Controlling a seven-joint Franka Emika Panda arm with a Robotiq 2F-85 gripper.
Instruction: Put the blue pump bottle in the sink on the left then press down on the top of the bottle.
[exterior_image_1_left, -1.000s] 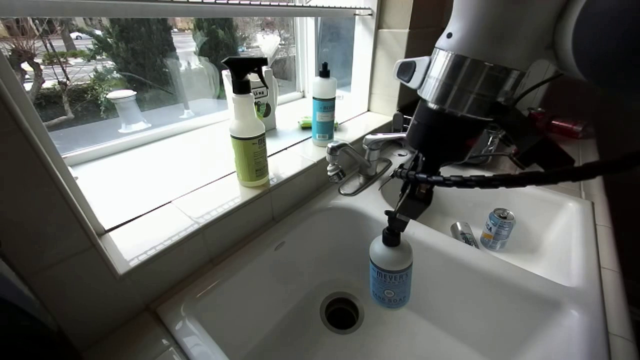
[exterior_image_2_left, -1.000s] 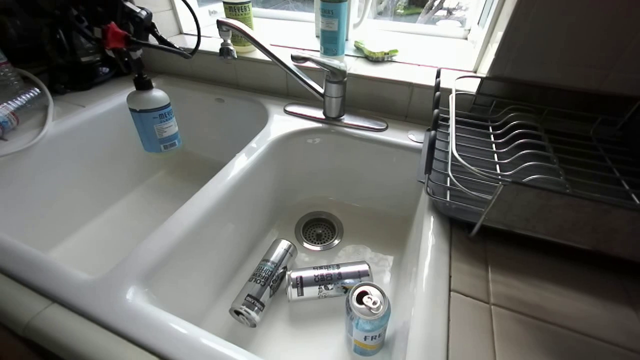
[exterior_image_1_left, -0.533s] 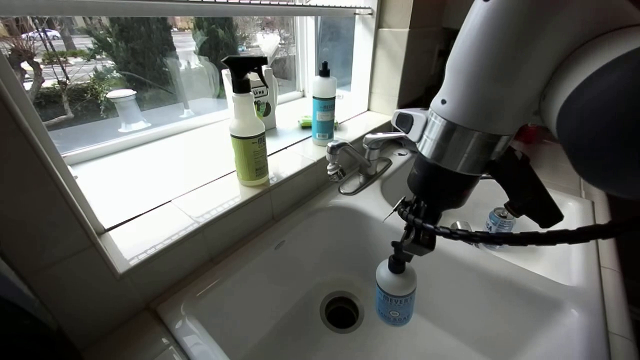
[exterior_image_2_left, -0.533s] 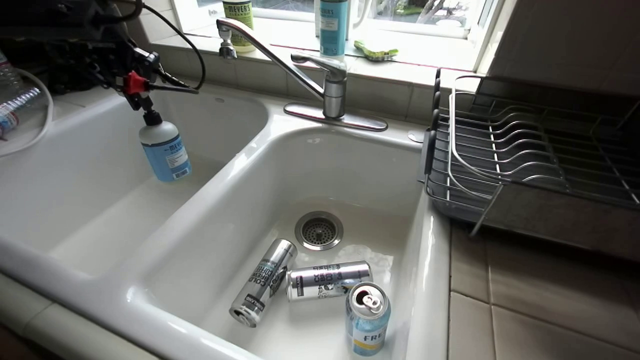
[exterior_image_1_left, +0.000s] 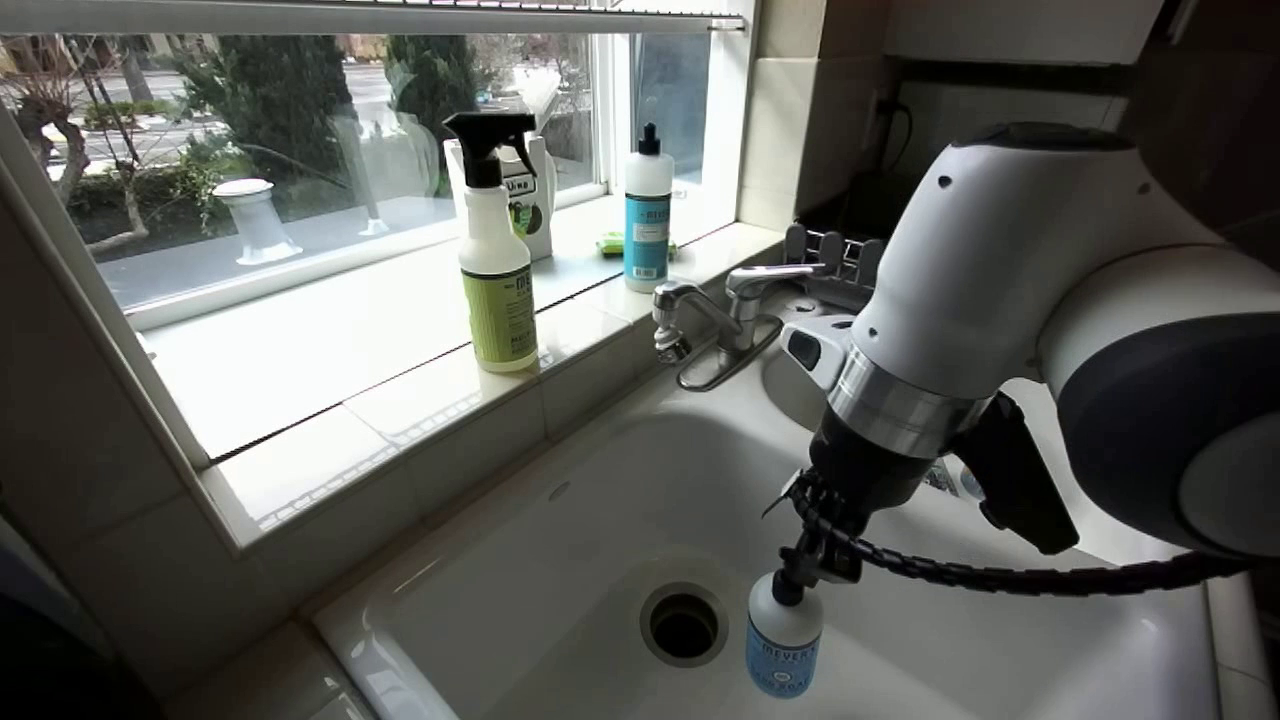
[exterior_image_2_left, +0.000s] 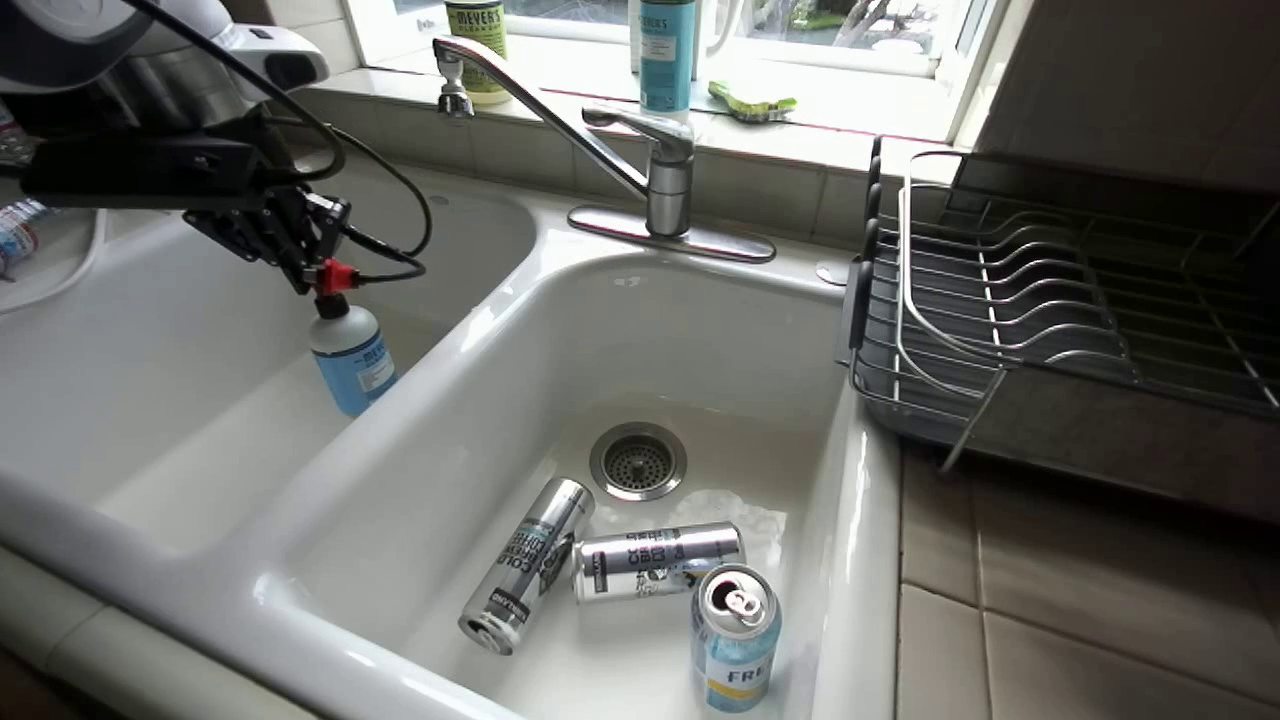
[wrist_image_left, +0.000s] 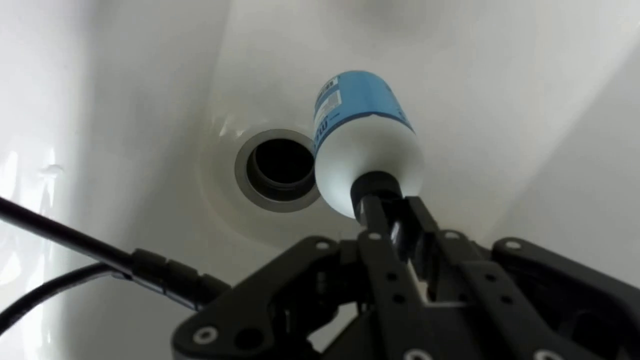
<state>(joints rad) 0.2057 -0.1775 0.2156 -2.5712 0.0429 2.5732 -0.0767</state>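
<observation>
Just beside the dark drain hole (wrist_image_left: 281, 167), down in the deep white sink (exterior_image_1_left: 560, 560), the blue pump bottle (wrist_image_left: 369, 135) is held roughly upright, its pump top (wrist_image_left: 376, 188) pinched between the black fingers (wrist_image_left: 374, 217). The step in hand seems to be setting it down. Doing that well probably means lowering straight, keeping the base off the drain hole's rim so it sits flat, and loosening only once the sink floor takes the weight; a bottle gripped this high may swing or tip. For the press, the closed fingers should come squarely above the pump top and push straight down. Most of that top is hidden by the fingers, and the base is still above the sink floor; in an exterior view the divider (exterior_image_2_left: 425, 385), farther from the drain hole than the bottle, hides part of its lower edge. Well apart from the drain hole are drink cans (exterior_image_2_left: 528, 565), mostly covered by the robot arm (exterior_image_1_left: 1000, 270) in an exterior view, and a teal bottle (exterior_image_2_left: 666, 60), its top cut off in an exterior view.
</observation>
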